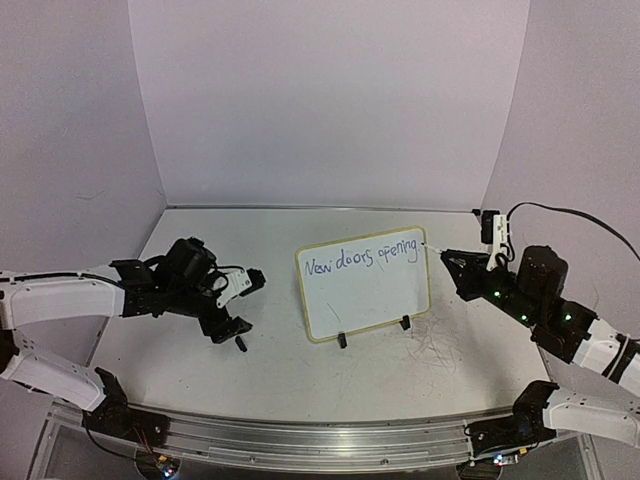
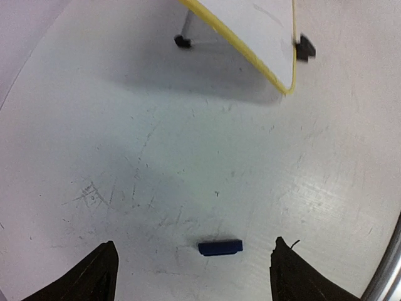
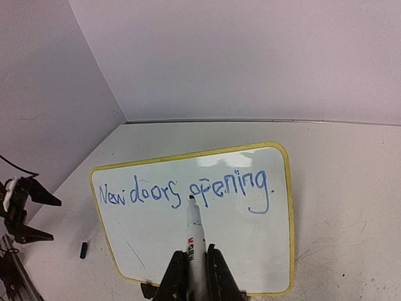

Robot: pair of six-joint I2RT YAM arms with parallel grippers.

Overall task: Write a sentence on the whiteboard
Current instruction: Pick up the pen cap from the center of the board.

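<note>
The whiteboard [image 1: 372, 300] stands upright on two black feet mid-table. The sentence [image 1: 365, 255] "New doors opening." runs across its top in blue, and it also shows in the right wrist view [image 3: 182, 191]. My right gripper [image 1: 458, 270] is shut on a white marker [image 3: 195, 235], whose uncapped tip points at the board [image 3: 250, 244] near its upper right edge. I cannot tell whether it touches. My left gripper [image 1: 238, 305] is open over the table, left of the board. A small dark blue marker cap [image 2: 220, 248] lies on the table below its fingertips [image 2: 103, 263].
Grey scribble marks [image 1: 435, 345] cover the table by the board's right foot. The cap also shows in the top view [image 1: 240, 343], left of the board. Purple walls close in the back and both sides. A metal rail [image 1: 320, 440] runs along the near edge.
</note>
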